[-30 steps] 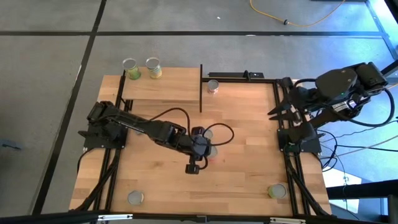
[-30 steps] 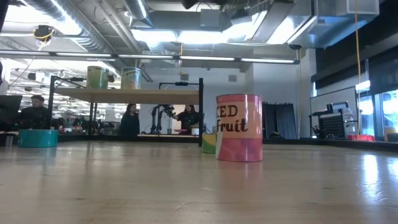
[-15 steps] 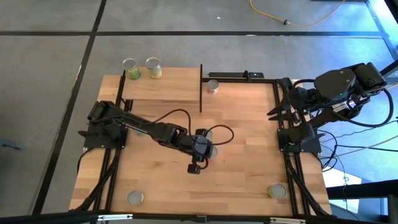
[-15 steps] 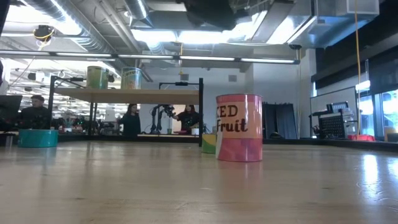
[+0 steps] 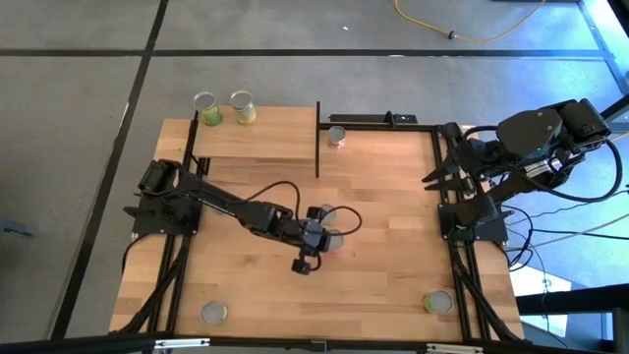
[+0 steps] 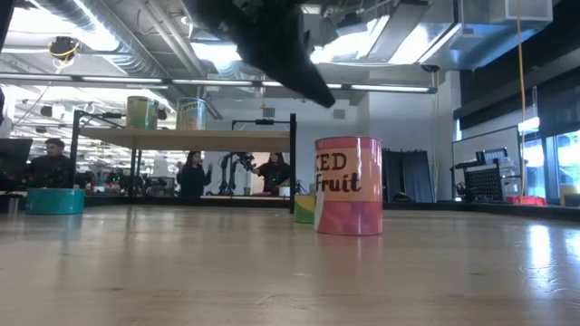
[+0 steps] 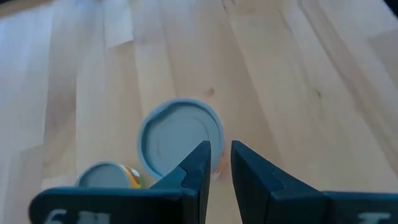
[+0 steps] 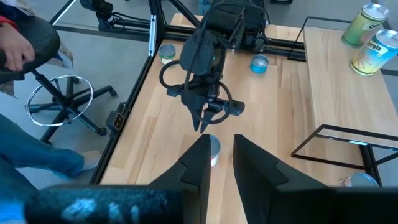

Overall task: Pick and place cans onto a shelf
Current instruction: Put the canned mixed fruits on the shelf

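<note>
Left tool (image 5: 328, 240): lowered since a second ago, now above the pink can (image 6: 348, 198), fingers narrowly parted, gripping nothing.
Right tool (image 5: 438, 169): unmoved, slightly parted, empty.

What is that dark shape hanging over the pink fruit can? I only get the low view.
Observer: It is the left gripper, reaching from the table's left side to the middle, above the pink fruit can.
Operator: Is it gripping the can?
Observer: No. The left wrist view shows its fingers above the silvery lid, not around the can.
Operator: Where is the other arm?
Observer: The right gripper is at the table's right edge, open and empty.
</note>
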